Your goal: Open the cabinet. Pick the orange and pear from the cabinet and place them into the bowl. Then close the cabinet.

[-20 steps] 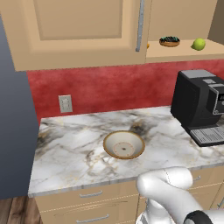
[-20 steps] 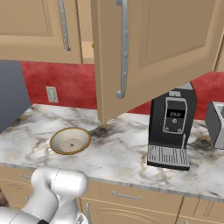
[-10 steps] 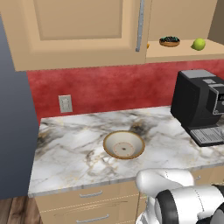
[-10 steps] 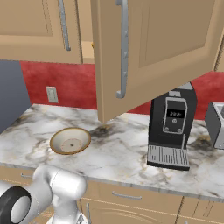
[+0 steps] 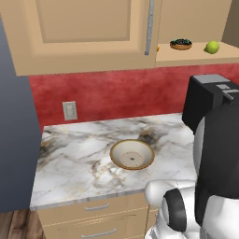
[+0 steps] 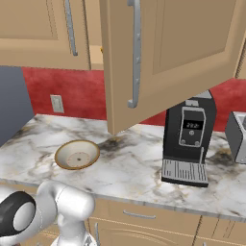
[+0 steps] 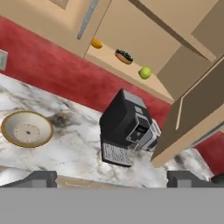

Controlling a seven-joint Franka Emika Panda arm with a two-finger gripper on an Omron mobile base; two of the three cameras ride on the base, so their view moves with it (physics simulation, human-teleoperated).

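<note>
- Tan wood: the cabinet (image 6: 163, 57) hangs across the top of my right base view, its right door swung open toward me, the left door shut.
- On its shelf at upper right of my left base view, the pear (image 5: 212, 46) sits right of a dark-iced doughnut; the orange (image 7: 96, 43) shows upper left of centre in my hand view.
- The bowl (image 5: 132, 154) rests empty on the marble counter (image 5: 74, 163), centre frame, left of the black coffee machine (image 6: 188, 139).
- My gripper (image 7: 111, 178) has its fingers spread wide, holding nothing, at the bottom of the hand view.
</note>
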